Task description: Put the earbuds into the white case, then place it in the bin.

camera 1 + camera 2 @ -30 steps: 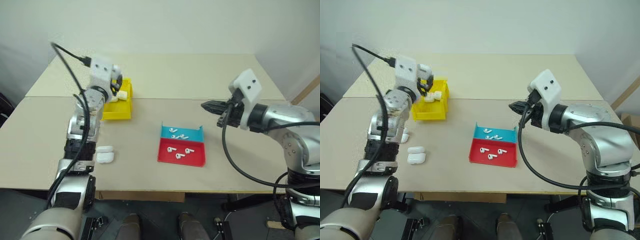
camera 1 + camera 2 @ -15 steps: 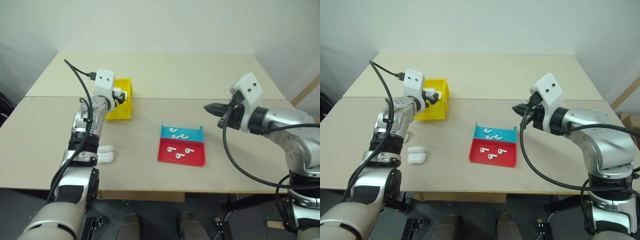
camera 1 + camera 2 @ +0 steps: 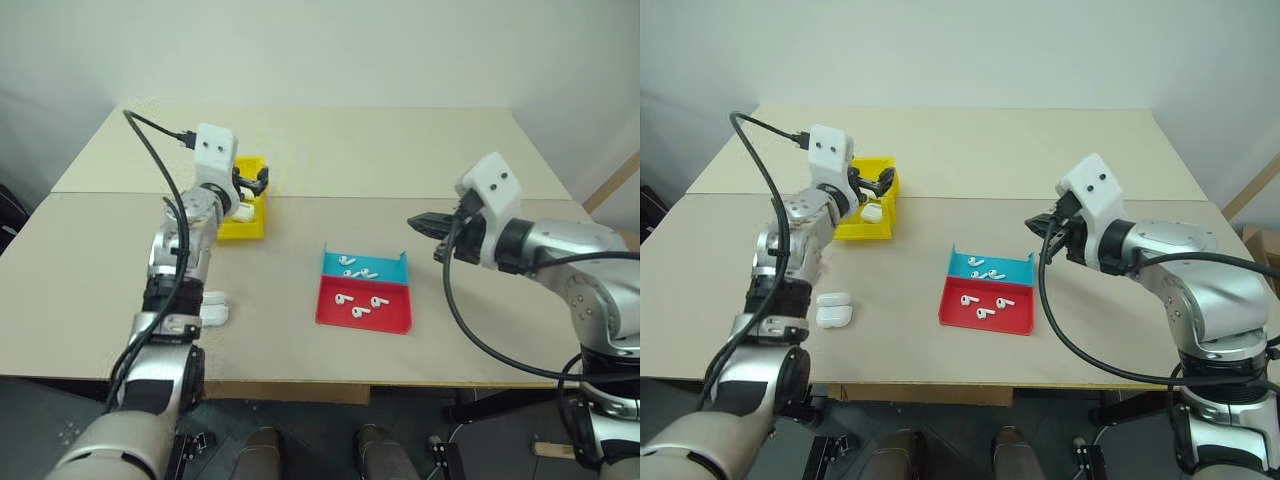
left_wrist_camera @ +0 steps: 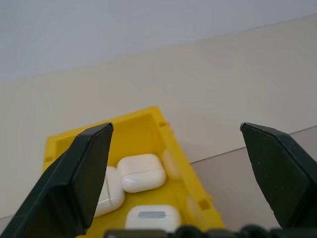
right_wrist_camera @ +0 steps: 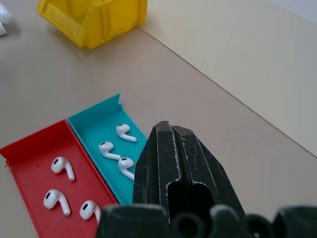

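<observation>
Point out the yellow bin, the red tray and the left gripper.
yellow bin (image 3: pixel 846 232), right eye view, on its near outer wall.
red tray (image 3: pixel 958 314), right eye view, on bare floor near its front left corner.
left gripper (image 3: pixel 878 184), right eye view, midway between its open fingertips.
</observation>
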